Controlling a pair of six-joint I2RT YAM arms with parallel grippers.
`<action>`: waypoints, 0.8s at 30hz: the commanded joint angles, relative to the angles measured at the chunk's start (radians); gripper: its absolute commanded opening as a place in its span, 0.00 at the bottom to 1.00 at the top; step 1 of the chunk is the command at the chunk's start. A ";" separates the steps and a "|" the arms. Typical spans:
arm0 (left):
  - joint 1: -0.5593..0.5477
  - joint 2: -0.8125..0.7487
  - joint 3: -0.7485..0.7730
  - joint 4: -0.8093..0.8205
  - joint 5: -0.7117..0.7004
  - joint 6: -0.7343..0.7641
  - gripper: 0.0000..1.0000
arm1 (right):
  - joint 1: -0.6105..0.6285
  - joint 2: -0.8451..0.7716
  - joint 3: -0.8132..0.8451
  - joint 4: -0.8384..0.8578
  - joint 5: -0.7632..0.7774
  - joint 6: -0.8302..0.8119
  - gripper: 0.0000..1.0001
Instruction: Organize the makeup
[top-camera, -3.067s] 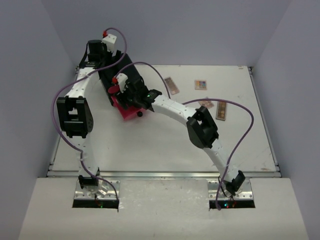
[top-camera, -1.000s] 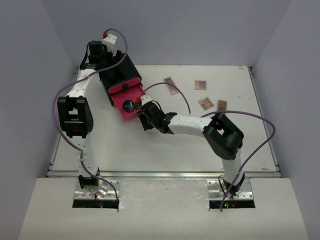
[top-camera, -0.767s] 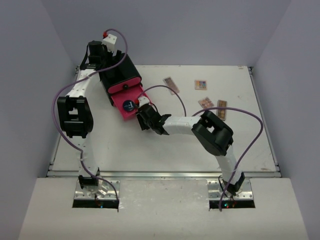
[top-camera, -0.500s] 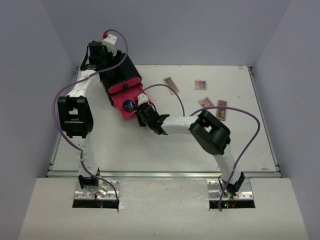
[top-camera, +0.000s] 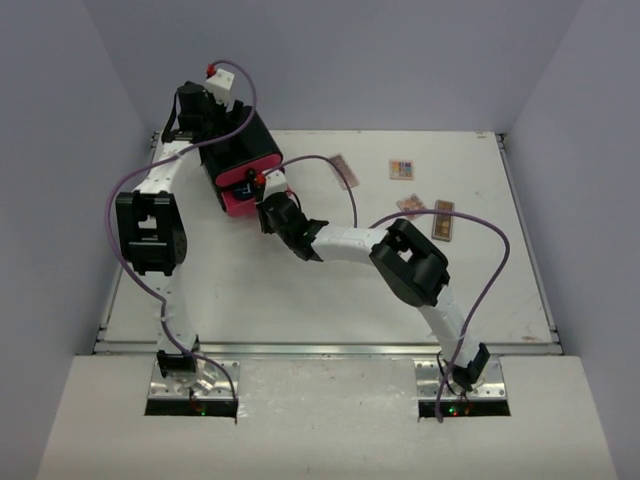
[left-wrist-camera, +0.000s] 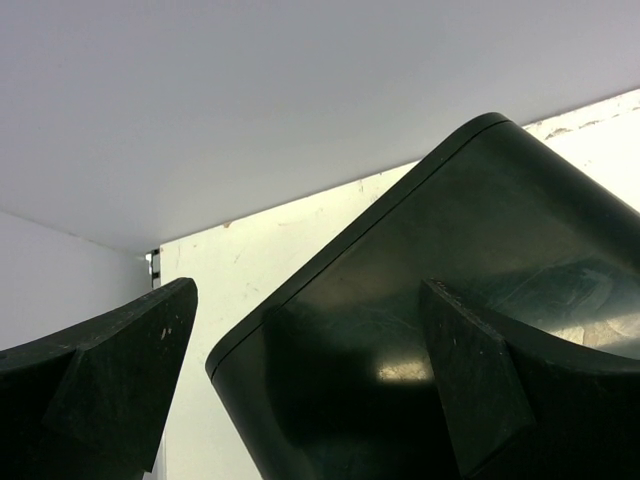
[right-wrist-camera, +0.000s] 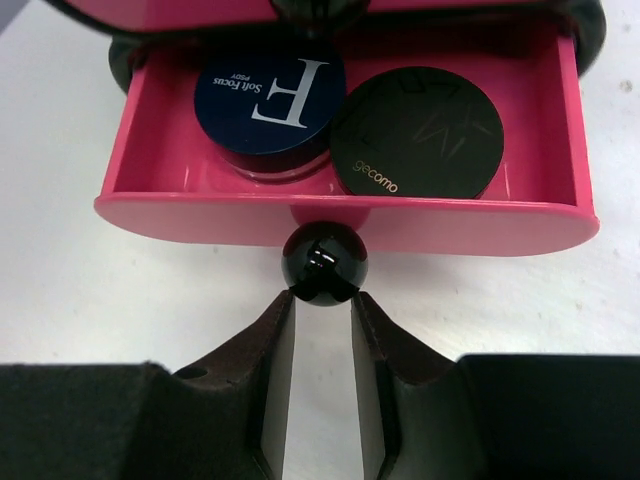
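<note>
Pink drawer (right-wrist-camera: 345, 215) sits part open near the far-left corner, two round compacts (right-wrist-camera: 268, 105) inside; right gripper (right-wrist-camera: 317, 330), fingers barely parted, noses the black knob (right-wrist-camera: 324, 262) without clamping it; left gripper (left-wrist-camera: 300, 400) straddles the black chest (top-camera: 240, 150), its grip impossible to judge; several palettes (top-camera: 401, 169) lie loose toward the far-right corner; bare white tabletop (top-camera: 300, 300), plain grey walls.

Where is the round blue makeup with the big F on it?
In the right wrist view, the blue compact sits in the left half of the open pink drawer, touching the black compact beside it.
</note>
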 joint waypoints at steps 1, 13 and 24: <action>0.005 0.074 -0.052 -0.131 0.031 0.028 0.93 | -0.012 0.085 0.152 0.131 0.027 -0.011 0.29; 0.005 0.090 -0.063 -0.124 0.049 0.028 0.92 | -0.034 0.254 0.389 0.199 0.063 -0.042 0.29; 0.005 0.096 -0.062 -0.124 0.047 0.033 0.92 | -0.034 0.173 0.204 0.241 0.052 0.031 0.38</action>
